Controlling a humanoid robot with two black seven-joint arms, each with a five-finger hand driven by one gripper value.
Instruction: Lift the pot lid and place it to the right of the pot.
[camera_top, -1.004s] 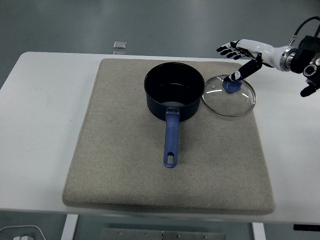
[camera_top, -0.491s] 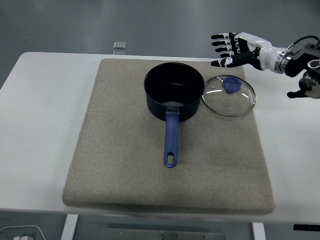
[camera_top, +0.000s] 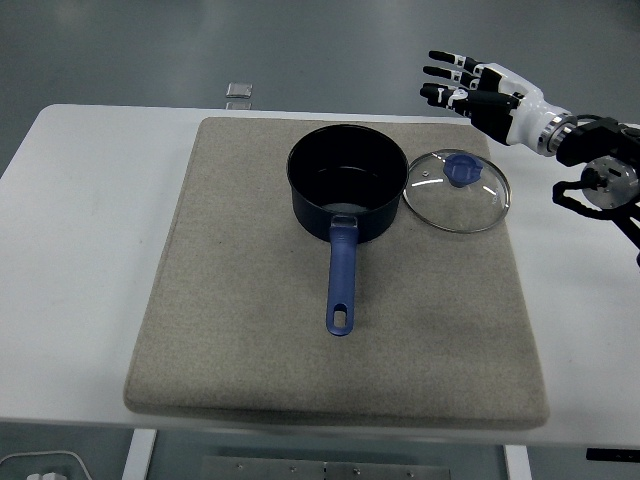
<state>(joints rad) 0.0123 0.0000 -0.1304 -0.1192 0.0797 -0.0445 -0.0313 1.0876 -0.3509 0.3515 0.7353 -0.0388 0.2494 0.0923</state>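
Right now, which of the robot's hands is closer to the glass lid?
The right hand. It hovers open above and behind the lid, not touching it. The left hand is out of view.

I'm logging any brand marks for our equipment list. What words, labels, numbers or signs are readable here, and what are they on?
None can be read.
Pot: no visible print.
Glass lid: no visible marking, nor on its blue knob.
Grey mat: plain.
Small clear object at the table's far edge: too small to tell whether it bears any text.
Right robot hand: no legible lettering.
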